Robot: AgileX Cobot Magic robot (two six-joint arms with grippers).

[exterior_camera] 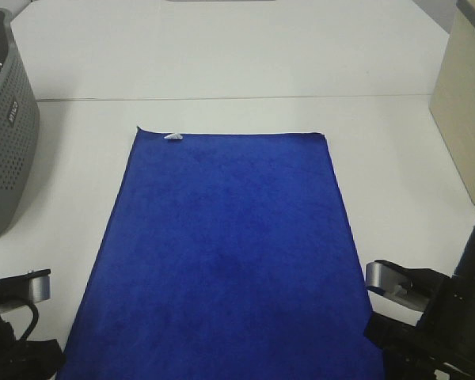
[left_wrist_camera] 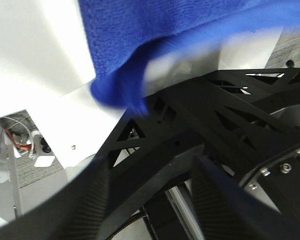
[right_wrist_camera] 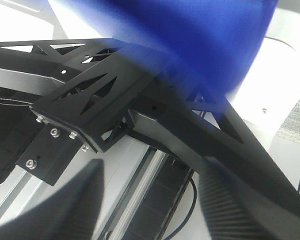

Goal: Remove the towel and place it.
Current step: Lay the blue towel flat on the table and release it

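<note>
The towel, royal blue with a small white tag at its far left corner, lies spread flat on the white table. Its near edge reaches the table's front edge. My left arm is at the towel's near left corner and my right arm at its near right corner. In the left wrist view the left gripper is open and holds nothing, with the blurred towel corner hanging beyond its fingers. The right gripper is open too, apart from the blurred towel edge.
A grey perforated basket stands at the table's left edge. A beige box stands at the right edge. Below the front edge, black frame struts and cables show under the table.
</note>
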